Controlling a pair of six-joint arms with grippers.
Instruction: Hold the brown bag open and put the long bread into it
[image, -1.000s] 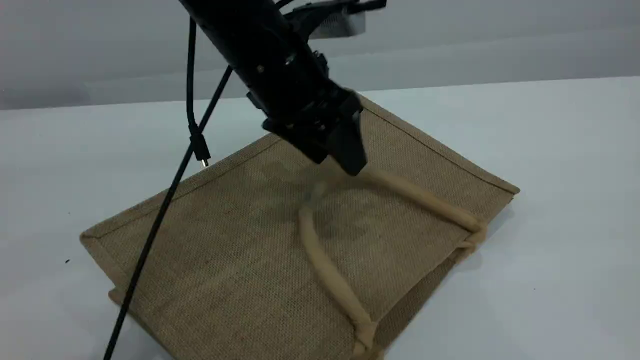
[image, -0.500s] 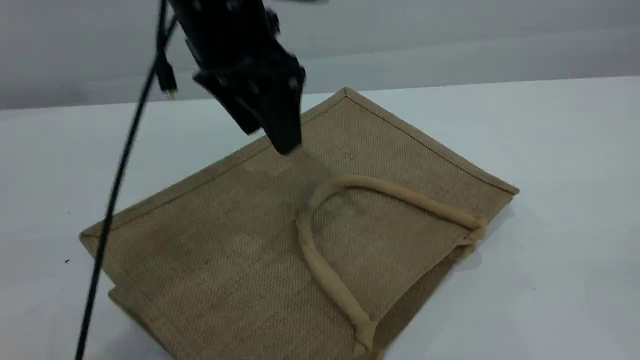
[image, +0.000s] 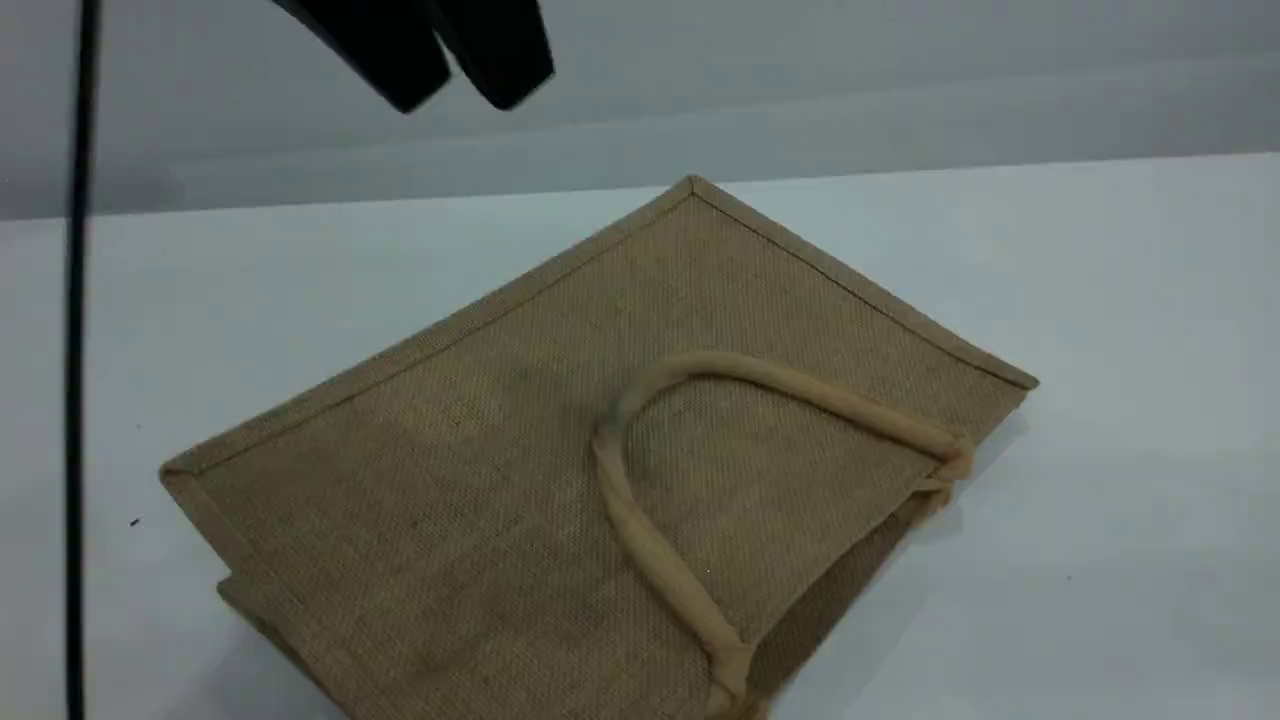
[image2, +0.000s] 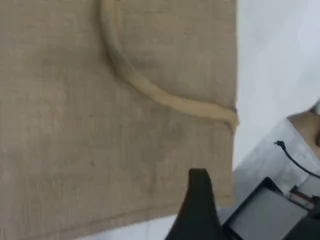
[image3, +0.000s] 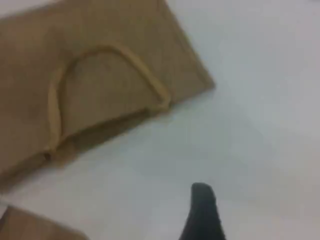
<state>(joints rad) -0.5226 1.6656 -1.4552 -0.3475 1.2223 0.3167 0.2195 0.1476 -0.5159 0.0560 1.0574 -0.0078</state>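
The brown bag lies flat on the white table, mouth toward the lower right, its beige handle resting in a loop on top. My left gripper hangs high above the bag's far edge, open, nothing between its two dark fingers. Seen from the left wrist, the bag and handle lie below my fingertip. The right wrist view has the bag at upper left and one fingertip over bare table, nothing beside it. The long bread is out of view.
A black cable hangs down the scene view's left side. Past the table edge in the left wrist view sits a grey box. A tan flat corner shows at the right wrist view's lower left.
My left gripper has risen and drawn back to the upper left, away from the handle's loop. The handle now lies still on the bag, and the cable has swung left.
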